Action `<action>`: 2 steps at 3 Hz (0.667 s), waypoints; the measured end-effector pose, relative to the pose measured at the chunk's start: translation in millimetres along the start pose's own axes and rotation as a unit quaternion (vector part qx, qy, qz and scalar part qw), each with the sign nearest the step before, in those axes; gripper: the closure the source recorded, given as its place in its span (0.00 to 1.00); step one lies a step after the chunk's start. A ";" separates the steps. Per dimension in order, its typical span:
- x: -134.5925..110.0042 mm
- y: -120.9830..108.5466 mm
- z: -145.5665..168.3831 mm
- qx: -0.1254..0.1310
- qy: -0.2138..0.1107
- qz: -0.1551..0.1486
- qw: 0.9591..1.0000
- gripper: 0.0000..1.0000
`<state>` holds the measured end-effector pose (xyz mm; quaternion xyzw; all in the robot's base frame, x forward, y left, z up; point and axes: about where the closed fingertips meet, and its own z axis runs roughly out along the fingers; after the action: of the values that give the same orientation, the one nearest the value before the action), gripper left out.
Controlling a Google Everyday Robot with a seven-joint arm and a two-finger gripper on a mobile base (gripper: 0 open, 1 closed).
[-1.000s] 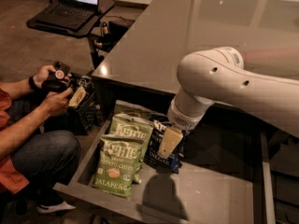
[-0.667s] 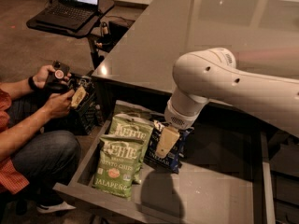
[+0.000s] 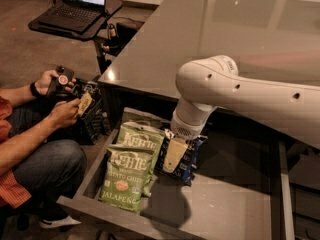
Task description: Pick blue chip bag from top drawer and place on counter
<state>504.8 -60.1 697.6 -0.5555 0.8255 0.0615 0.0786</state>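
Observation:
The blue chip bag [image 3: 190,163] lies in the open top drawer [image 3: 235,209], just right of the green bags. My gripper [image 3: 174,155] hangs down from the white arm [image 3: 235,91] and sits right on the bag's left half, covering part of it. The counter [image 3: 210,39] is the glossy grey top behind and above the drawer.
Three green jalapeno Kettle bags [image 3: 129,171] lie at the drawer's left side, touching the blue bag. A seated person [image 3: 35,149] with a controller [image 3: 62,79] is at the left. A laptop on a black stand [image 3: 75,14] is at the back left.
The arm and gripper have shifted slightly to the left over the blue bag. The bags have not visibly moved.

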 end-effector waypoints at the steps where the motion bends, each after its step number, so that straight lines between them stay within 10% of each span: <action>1: -2.0 0.4 8.8 -0.001 0.006 -0.020 1.000 0.17; 2: -2.0 0.5 9.0 -0.001 0.006 -0.020 1.000 0.42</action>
<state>505.7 -56.4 689.2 -0.5725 0.8145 0.0571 0.0741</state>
